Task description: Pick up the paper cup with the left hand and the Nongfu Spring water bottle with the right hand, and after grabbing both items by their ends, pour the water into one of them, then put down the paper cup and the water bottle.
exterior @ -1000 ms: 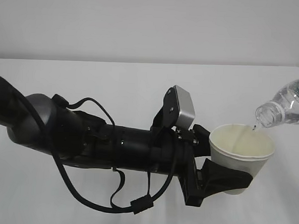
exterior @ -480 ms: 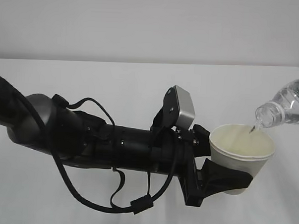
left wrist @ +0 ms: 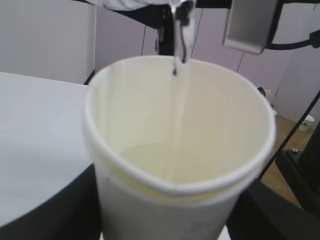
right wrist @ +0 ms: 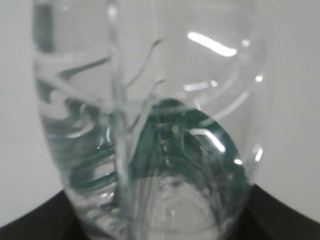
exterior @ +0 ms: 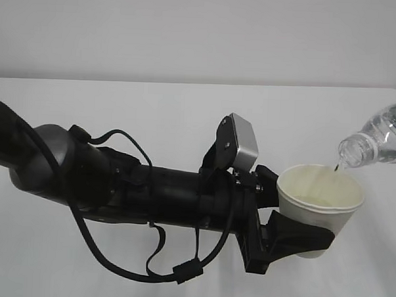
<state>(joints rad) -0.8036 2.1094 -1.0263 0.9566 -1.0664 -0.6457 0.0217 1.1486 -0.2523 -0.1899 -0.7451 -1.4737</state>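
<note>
The left hand point(exterior: 293, 231) is wrapped around the lower body of the paper cup point(exterior: 319, 205), its black fingers point(exterior: 298, 236) spread about as wide as the cup and pressed against its sides — a firm grasp, with the cup held upright and clear of the white table point(exterior: 153, 114). The arm stretches in from the left, lying nearly level, cables looping beneath it and the silver-grey box point(exterior: 243, 144) standing up just behind the wrist.

At the far right edge the Nongfu Spring water bottle point(exterior: 379, 140) is tipped over, its long axis slanting down to the left so the open neck hangs just above the cup's right rim. The right hand point(right wrist: 160, 220) shows only as dark shapes at the bottle's base in its own wrist view point(right wrist: 150, 125); it is clamped on that end of the bottle.

A thin thread of water point(left wrist: 176, 65) drops from the mouth into the cup point(left wrist: 180, 150), and a shallow pool lies on the cream-yellow bottom.
</note>
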